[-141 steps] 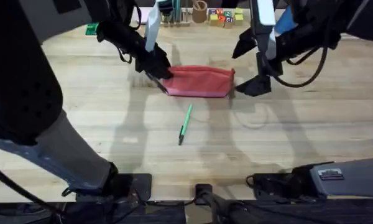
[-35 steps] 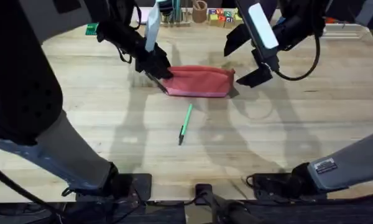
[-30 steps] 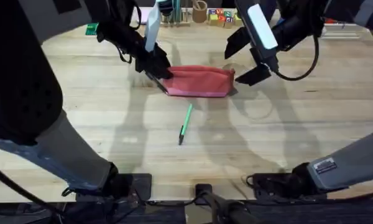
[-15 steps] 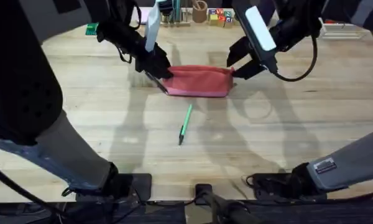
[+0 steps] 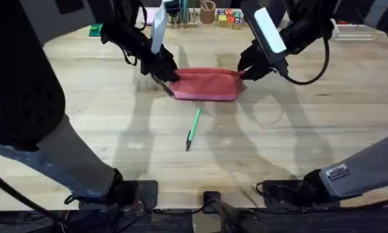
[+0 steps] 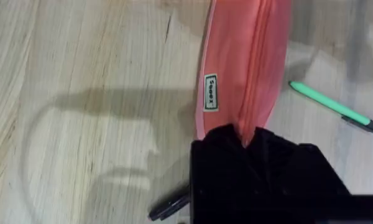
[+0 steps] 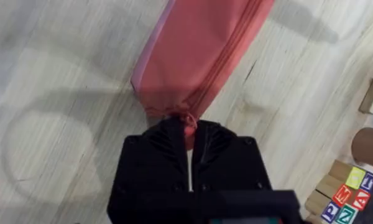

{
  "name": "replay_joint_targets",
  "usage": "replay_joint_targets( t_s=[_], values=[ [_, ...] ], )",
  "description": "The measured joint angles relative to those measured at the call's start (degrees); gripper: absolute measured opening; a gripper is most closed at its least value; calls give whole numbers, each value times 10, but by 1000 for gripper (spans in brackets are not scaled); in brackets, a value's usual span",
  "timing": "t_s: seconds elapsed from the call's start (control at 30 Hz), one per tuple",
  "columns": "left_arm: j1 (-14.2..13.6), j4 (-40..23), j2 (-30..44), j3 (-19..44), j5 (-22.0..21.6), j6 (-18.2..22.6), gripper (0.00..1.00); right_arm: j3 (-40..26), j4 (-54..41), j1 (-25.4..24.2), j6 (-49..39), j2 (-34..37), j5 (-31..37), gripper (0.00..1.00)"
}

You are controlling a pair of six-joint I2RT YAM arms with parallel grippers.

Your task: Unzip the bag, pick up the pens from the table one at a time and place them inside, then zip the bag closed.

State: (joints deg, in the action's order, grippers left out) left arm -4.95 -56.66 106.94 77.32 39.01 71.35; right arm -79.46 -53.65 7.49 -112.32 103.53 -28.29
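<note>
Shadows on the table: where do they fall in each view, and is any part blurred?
Overhead: soft arm shadows cross the table; the dark arm at left looks blurred. Left wrist: a gripper-shaped shadow lies beside the bag. Right wrist: a curved shadow darkens the wood near the bag's end.

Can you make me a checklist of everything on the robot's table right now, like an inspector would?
Surface: light wooden plank table, grain visible.
Job's things: salmon-pink fabric zip pouch, zipper looks closed; slim light green pen with dark tip lying apart from the pouch, nearer the arm bases; a black pen-like end beside the left gripper.
Clutter: coloured letter blocks, wooden rack and a green item at the far edge.
Grippers: left gripper shut on the pouch's end; right gripper closed around the zipper pull.
Cables: black cable looping from the right arm.
Surroundings: nothing seen.
</note>
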Motion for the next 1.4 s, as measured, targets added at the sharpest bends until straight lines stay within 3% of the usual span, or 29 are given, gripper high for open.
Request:
replay_joint_targets(
  t_s=[0.63, 0.97, 1.4],
  values=[
    [-1, -1, 0, 0, 0, 0, 43, -5, -42, 0, 35, -2, 0, 32],
    [0, 1, 0, 0, -1, 0, 43, -5, -49, 5, 74, -41, 5, 32],
    [-1, 5, 0, 0, -5, 0, 43, -6, -42, 74, 154, -42, 91, 33]
  ],
)
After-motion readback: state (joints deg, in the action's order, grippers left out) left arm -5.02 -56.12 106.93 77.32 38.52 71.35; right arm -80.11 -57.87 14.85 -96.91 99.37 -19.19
